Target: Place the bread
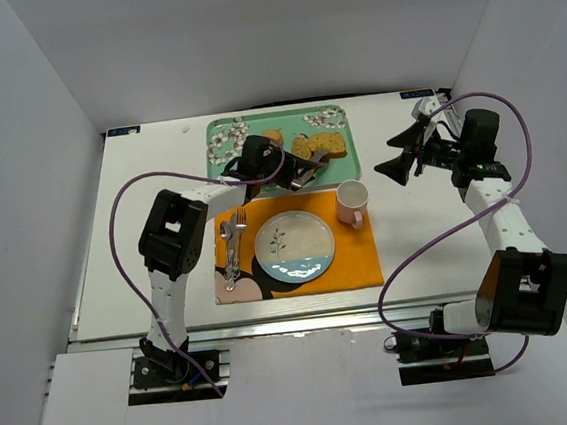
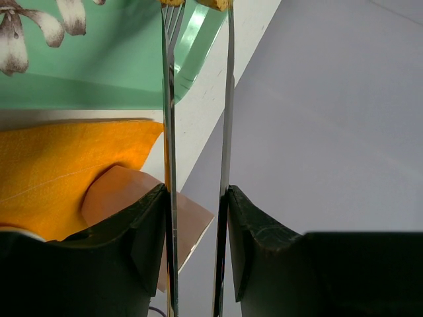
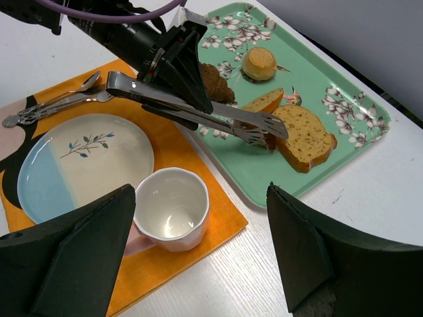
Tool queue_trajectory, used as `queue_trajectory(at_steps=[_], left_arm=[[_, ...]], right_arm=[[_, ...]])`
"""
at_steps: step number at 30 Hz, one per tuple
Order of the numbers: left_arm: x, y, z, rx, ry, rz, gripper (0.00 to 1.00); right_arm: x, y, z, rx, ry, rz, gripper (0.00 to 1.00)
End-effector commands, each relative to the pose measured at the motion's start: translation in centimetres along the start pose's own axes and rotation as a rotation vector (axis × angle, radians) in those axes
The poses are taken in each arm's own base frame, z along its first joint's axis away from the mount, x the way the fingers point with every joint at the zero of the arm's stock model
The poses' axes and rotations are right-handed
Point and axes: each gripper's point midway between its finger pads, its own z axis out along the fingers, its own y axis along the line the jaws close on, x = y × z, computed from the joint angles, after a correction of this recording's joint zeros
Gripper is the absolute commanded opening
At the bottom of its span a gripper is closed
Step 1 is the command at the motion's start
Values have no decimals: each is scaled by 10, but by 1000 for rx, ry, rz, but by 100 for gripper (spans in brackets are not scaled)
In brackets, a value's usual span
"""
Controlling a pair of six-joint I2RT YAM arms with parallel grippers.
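Note:
The bread (image 3: 307,135) (image 1: 329,146) lies flat on the green floral tray (image 3: 344,99), golden-tan with a darker crust. My left gripper (image 2: 197,198) (image 1: 259,165) is shut on a pair of metal tongs (image 3: 192,105) (image 2: 170,132), one arm pressed against each finger. The tongs reach across the tray, and their toothed tips (image 3: 268,129) meet the bread's left end, one above the other. In the left wrist view only tan bits of bread (image 2: 215,3) show at the top edge. My right gripper (image 3: 201,198) (image 1: 403,153) hangs open above the table's right side, holding nothing.
A narrow yellowish slice (image 3: 266,102), a dark brown chunk (image 3: 213,82) and a small round bun (image 3: 259,63) share the tray. On the orange placemat (image 3: 165,271) sit a blue-and-cream plate (image 3: 79,165), a pink cup (image 3: 170,208) and cutlery (image 3: 59,99).

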Motion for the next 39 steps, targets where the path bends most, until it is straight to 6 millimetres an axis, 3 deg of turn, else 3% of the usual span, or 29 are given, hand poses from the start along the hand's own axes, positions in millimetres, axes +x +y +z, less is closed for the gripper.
queue_trajectory(at_steps=[1,15,22,26,32,39], left_arm=[[0,-12,-1,31,-12,-30,50],[-8,0,8,-51,-40,-121,50],[-12,-6,12,-39,-56,-136,49],[-12,-9,13,-38,-53,-136,43],[-8,-17,9,-11,-35,-127,23],[0,-46,-1,61,-7,-49,6]], right_arm=[[-3,1,-2,-12,-11,-20,84],[2,5,-5,-12,-9,-6,84],[5,6,-5,-14,-8,4,84],[4,7,-6,-12,-10,3,84],[3,7,-7,-10,-13,4,84],[-3,7,-8,-13,-21,-4,84]])
